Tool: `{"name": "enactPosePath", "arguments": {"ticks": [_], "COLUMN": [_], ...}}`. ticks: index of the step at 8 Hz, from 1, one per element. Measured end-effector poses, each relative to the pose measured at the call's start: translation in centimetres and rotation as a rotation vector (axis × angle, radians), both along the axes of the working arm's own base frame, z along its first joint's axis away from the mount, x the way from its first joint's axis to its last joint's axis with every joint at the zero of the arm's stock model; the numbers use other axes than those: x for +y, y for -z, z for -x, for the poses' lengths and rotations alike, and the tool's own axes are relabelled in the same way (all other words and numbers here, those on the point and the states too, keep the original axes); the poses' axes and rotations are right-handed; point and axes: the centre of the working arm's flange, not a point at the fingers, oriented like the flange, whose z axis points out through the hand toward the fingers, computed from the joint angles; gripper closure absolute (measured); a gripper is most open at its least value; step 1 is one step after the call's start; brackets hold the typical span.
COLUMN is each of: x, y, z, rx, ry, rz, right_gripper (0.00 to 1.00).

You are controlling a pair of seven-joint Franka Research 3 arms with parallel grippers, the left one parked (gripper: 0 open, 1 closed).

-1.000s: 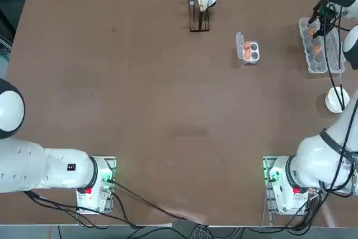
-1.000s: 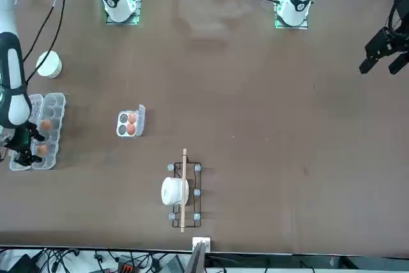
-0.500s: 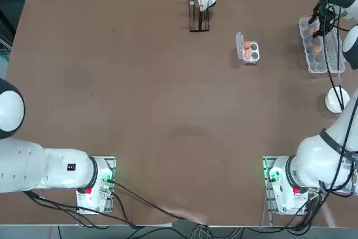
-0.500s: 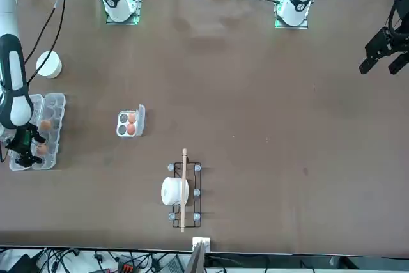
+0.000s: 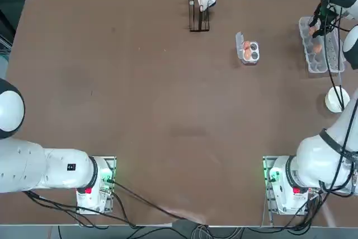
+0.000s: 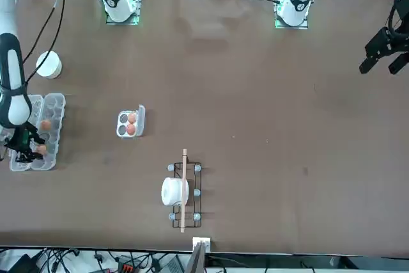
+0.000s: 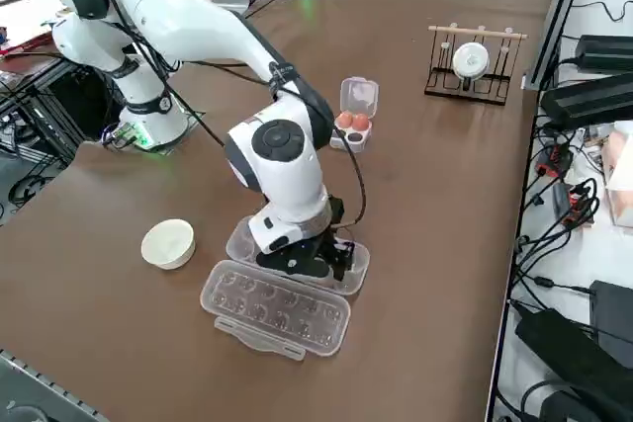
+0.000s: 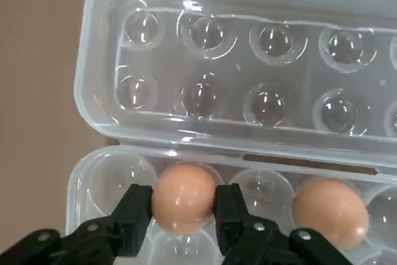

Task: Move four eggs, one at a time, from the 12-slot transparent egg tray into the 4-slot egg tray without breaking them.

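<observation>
Right gripper (image 8: 183, 212): clamped on an egg (image 8: 183, 198) — down in the 12-slot transparent egg tray (image 8: 99, 178), far right of the worktop (image 5: 168, 110).
4-slot egg tray (image 5: 250, 51): two eggs inside — lid open.

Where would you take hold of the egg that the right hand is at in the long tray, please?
Across its rounded sides, from straight above: the egg sits in a cup of the 12-slot tray, walls around it. The right hand is shut on it that way.

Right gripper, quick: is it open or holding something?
Right gripper: closed on an egg that sits in the long clear egg tray.
</observation>
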Motion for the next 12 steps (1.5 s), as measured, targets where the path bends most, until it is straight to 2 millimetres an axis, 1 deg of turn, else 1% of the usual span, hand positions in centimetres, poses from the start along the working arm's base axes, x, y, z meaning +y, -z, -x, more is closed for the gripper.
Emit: {"name": "enactPosePath", "arguments": {"ticks": [1,2,3,4,5,6,7,8,9,10,11,12], "x": [0.1,0.3,0.7,1.4,2.3,3.9,6.5,10.3,14.6,18.9,22.7,26.1], "y": [-0.8,-2.8,-5.6,-8.8,-11.9,-14.1,-14.9,-14.3,-12.9,-11.2,-9.4,-7.9], "z": [-0.2,-0.6,-0.8,-0.4,0.1,0.8,1.6,2.2,2.8,3.5,4.1,4.8], "rx": [-0.001,-0.009,-0.005,0.014,0.029,0.035,0.048,0.07,0.078,0.079,0.077,0.069], "ry": [-0.003,-0.009,-0.015,-0.017,-0.007,0.022,0.052,0.08,0.116,0.15,0.181,0.206], "rz": [-0.003,-0.005,-0.019,-0.041,-0.063,-0.079,-0.095,-0.107,-0.107,-0.103,-0.097,-0.092], "right_gripper": [0.42,0.42,0.42,0.42,0.42,0.42,0.42,0.42,0.42,0.42,0.42,0.42]}}
